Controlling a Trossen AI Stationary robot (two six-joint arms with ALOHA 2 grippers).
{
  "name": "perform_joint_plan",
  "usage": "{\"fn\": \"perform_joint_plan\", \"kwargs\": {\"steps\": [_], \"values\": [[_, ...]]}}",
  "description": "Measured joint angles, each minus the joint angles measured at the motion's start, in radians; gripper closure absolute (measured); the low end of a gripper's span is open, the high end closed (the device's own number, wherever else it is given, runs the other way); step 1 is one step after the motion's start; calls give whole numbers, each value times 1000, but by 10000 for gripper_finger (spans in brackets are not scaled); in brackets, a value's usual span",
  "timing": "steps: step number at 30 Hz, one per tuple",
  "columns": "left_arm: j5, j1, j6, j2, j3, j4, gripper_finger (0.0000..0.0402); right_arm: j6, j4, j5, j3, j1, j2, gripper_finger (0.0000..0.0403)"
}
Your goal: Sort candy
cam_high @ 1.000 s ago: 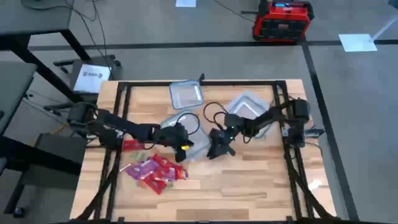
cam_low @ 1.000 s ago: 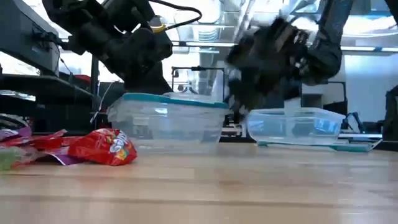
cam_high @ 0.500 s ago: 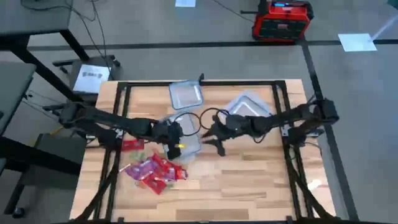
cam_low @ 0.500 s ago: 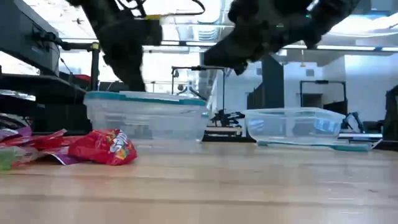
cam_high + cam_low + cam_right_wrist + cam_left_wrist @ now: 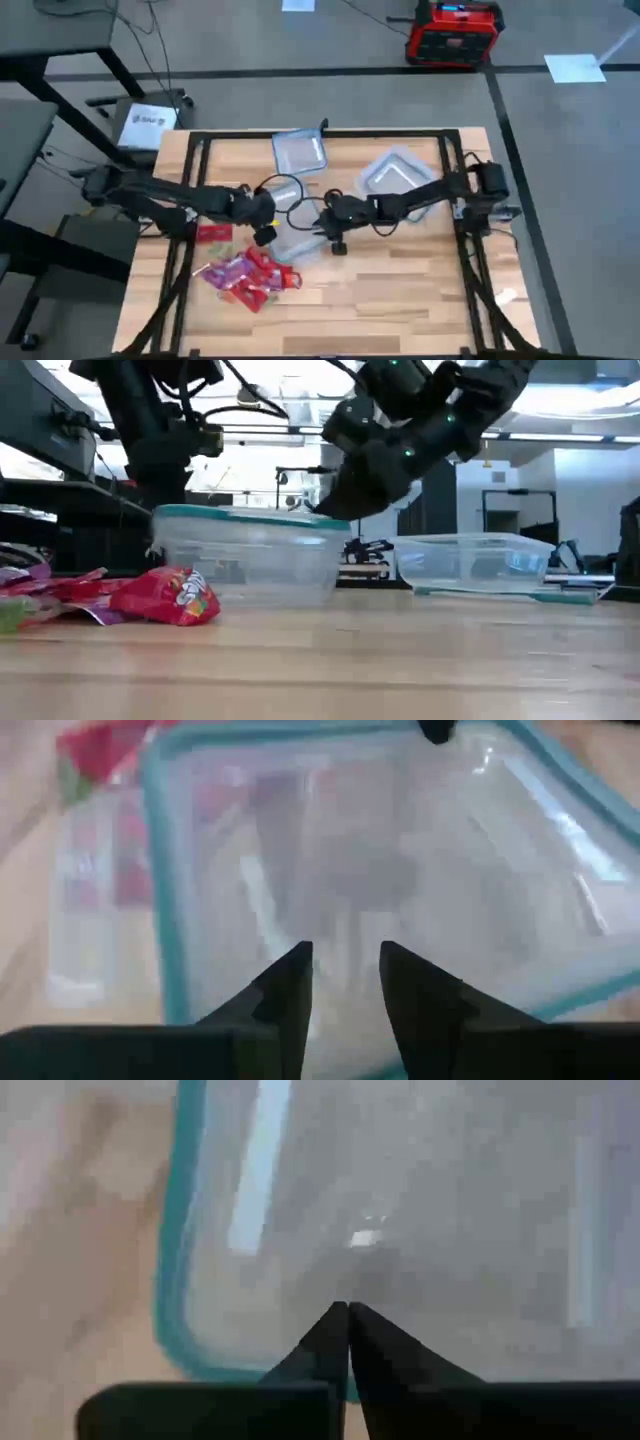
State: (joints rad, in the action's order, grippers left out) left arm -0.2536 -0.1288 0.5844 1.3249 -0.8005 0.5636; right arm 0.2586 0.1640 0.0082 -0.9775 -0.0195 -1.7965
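The candy (image 5: 245, 275), a heap of red and pink wrapped pieces, lies on the wooden table near its left front; in the low view a red piece of candy (image 5: 165, 597) rests beside the tub. A clear tub (image 5: 300, 243) with a teal rim (image 5: 180, 1280) stands at mid-table. My left gripper (image 5: 264, 234) is shut, just over the tub's left rim. My right gripper (image 5: 322, 226) hangs open over the tub's right rim (image 5: 340, 525), fingers slanting down toward the inside, nothing seen between them. My right gripper stands with its fingertips (image 5: 300, 960) right at the tub's right rim, slanting down from the table's right. Whether they touch the rim, I cannot tell.
A second clear tub (image 5: 300, 152) stands at the table's far edge and a third (image 5: 395, 172) at the far right, its lid beside it. Black cables (image 5: 290, 190) loop over the middle. Black frame rails run along the table's sides. Bare wood lies toward the near edge.
My left gripper has risen and drawn back toward the table's left edge. My right gripper has turned its wrist and swung toward the left, up to the tub's right rim. The tub has slid a little toward the left.
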Motion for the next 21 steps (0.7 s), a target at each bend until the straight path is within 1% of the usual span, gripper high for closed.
{"fn": "perform_joint_plan", "kwargs": {"steps": [4,7,10,13,14,17,19,21], "values": [[48,-48,50,9,-51,-23,402,28,-66,49,5,-59,76,294],[41,-70,30,5,-134,-32,402,26,-139,105,3,-77,183,294],[23,-75,-44,4,-196,-37,402,-66,-253,99,2,-59,297,294],[-23,-65,-107,4,-202,-58,402,-211,-364,56,6,-6,374,294],[-38,-58,-126,4,-193,-78,402,-249,-371,43,18,21,388,294],[-43,-30,-169,9,-149,-149,402,-331,-332,27,115,114,411,294],[-43,-12,-183,24,-121,-217,402,-386,-221,22,215,172,404,294],[-39,0,-198,43,-93,-302,402,-449,-56,37,320,210,380,294]]}}
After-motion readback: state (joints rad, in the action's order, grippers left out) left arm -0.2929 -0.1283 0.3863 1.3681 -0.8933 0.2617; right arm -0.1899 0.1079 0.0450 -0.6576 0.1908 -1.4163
